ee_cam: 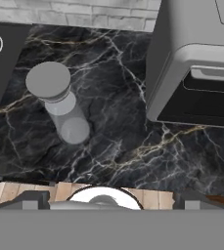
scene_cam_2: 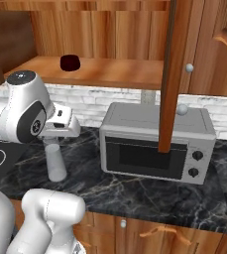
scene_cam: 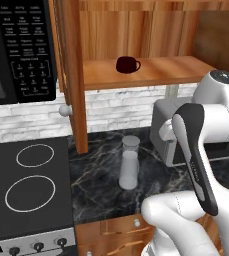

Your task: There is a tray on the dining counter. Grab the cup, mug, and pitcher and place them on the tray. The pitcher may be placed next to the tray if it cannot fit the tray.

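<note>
A tall translucent grey pitcher (scene_cam: pixel 129 162) (scene_cam_2: pixel 55 161) with a lid stands upright on a black marble counter (scene_cam: pixel 101 185), between a stove and a toaster oven. In the hand view the pitcher (ee_cam: pixel 59 102) lies to the upper left, seen from above. My gripper (ee_cam: pixel 116 201) hangs above the counter's front edge, open wide, with nothing between its fingertips (ee_cam: pixel 35 200). It sits well short of the pitcher. A dark maroon mug (scene_cam: pixel 127 64) (scene_cam_2: pixel 70 62) rests on the wooden shelf above the counter. The tray, the cup and the dining counter are out of view.
A grey toaster oven (scene_cam_2: pixel 157 144) (ee_cam: pixel 196 73) stands right of the pitcher. A black stove (scene_cam: pixel 28 190) lies to its left, under a microwave (scene_cam: pixel 16 50). An open wooden cabinet door (scene_cam: pixel 73 75) (scene_cam_2: pixel 174 74) juts out over the counter.
</note>
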You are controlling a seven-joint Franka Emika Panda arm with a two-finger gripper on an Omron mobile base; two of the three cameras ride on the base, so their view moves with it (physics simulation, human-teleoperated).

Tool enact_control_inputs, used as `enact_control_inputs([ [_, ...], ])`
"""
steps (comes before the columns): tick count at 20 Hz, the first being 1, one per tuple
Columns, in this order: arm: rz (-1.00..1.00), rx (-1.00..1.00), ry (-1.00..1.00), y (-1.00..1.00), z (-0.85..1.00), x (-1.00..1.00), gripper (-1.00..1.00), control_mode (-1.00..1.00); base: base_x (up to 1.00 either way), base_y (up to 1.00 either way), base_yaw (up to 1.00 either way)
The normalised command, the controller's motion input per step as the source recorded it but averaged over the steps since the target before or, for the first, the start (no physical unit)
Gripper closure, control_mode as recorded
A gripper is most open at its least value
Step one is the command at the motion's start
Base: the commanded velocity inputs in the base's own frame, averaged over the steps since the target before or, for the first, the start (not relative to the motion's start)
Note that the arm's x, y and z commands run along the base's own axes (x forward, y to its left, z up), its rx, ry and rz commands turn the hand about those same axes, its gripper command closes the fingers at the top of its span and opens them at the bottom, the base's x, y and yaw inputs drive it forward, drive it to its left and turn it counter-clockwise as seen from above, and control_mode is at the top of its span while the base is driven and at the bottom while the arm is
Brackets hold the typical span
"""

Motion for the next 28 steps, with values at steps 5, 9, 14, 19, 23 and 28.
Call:
enact_control_inputs([
  [5, 0.00, 0.00, 0.00, 0.00, 0.08, 0.05, -1.00, -1.00, 0.08, 0.00, 0.00],
  [9, 0.01, 0.00, -0.10, 0.00, 0.49, 0.00, -1.00, -1.00, 0.00, 0.00, 0.00],
  [14, 0.02, 0.00, -0.15, 0.00, 0.63, 0.00, -1.00, -1.00, 0.00, 0.00, 0.00],
  [19, 0.03, 0.00, -0.19, 0.00, 0.48, 0.00, -1.00, -1.00, 0.00, 0.00, 0.00],
  [23, 0.03, 0.00, -0.20, 0.00, 0.28, -0.09, -1.00, -1.00, 0.00, 0.00, 0.00],
  [28, 0.04, 0.00, -0.21, 0.00, 0.14, -0.11, -1.00, -1.00, 0.00, 0.00, 0.00],
])
